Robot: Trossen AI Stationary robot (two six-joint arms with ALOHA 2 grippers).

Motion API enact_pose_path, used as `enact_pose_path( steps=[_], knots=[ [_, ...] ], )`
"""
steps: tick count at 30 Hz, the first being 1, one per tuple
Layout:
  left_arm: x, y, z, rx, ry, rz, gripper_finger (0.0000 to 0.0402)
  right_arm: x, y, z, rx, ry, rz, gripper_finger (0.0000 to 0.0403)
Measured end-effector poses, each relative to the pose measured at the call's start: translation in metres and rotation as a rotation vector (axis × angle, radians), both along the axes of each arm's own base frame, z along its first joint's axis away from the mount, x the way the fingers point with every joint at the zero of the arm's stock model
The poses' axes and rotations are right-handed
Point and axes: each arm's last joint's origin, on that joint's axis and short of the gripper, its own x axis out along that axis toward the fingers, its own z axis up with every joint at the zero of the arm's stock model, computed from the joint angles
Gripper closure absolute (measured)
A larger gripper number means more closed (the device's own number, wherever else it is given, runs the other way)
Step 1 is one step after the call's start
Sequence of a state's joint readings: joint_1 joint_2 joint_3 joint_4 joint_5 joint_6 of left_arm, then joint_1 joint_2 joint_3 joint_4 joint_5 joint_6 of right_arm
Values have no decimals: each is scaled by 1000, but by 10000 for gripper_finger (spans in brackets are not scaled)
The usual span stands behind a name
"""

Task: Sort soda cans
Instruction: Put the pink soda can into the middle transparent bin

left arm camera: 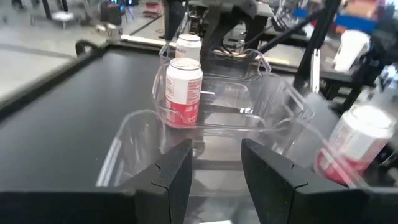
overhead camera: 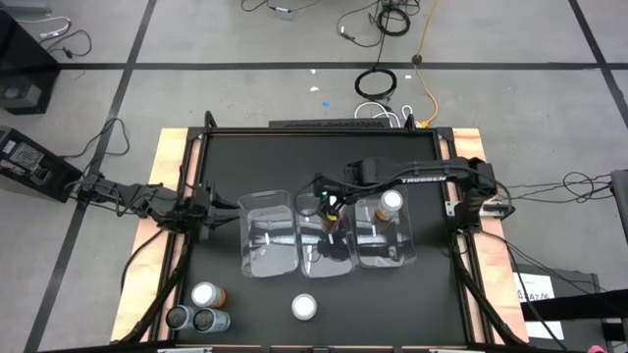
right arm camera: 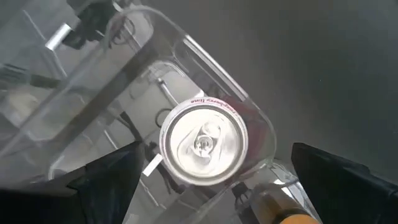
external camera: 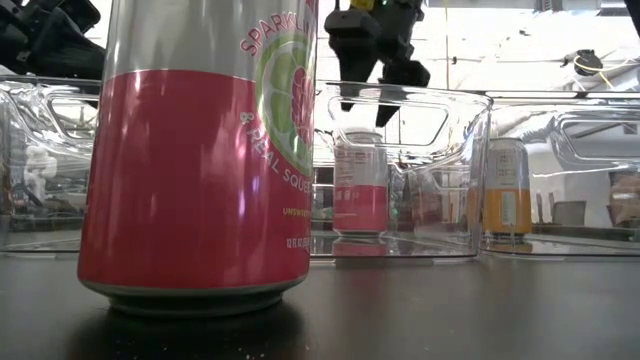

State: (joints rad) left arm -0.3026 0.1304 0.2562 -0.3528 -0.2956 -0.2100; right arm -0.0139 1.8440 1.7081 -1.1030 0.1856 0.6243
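Note:
My right gripper (overhead camera: 332, 211) hangs open over the middle clear bin (overhead camera: 312, 263), straight above a red-pink can (external camera: 360, 190) that stands upright on its base in that bin. In the right wrist view the open gripper (right arm camera: 217, 177) has one finger on each side of the can's silver top (right arm camera: 202, 143), well clear of it. An orange can (overhead camera: 391, 202) stands in the right bin (overhead camera: 402, 257). Another red-pink can (overhead camera: 304, 307) stands on the table near the near edge. One orange can (overhead camera: 206, 294) and two silver cans (overhead camera: 194, 319) stand at the near left corner. My left gripper (left arm camera: 214, 177) waits open at the table's left side.
The left clear bin (overhead camera: 267, 235) holds no can and sits right in front of my left gripper. The three bins stand side by side across the table's middle. The near red-pink can (external camera: 200, 150) fills the low view's foreground. Bare black tabletop (overhead camera: 392, 304) lies toward the near right.

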Motion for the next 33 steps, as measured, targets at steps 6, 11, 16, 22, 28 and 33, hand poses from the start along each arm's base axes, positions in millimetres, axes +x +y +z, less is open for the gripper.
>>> enact_pose_path(
  steps=[6, 11, 16, 22, 28, 33],
  knots=[
    [0, 0, 1, -122, -5, 28, 253, -18, 1, 31, 9, -97, -29, 4],
    [0, 0, 1, -124, -9, 31, 253, -43, 11, 64, -72, -199, -41, 5],
    [0, 0, 1, -123, -8, 32, 253, -73, 30, 94, -221, -289, -47, 5],
    [0, 0, 2, -119, -18, 33, 253, -99, 50, 108, -303, -322, -74, 5],
    [1, 1, 6, -109, -69, 60, 240, -112, 67, 102, -338, -279, -137, 5],
    [1, 3, 8, -103, -92, 124, 171, -121, 83, 87, -360, -261, -203, 5]
  ],
)
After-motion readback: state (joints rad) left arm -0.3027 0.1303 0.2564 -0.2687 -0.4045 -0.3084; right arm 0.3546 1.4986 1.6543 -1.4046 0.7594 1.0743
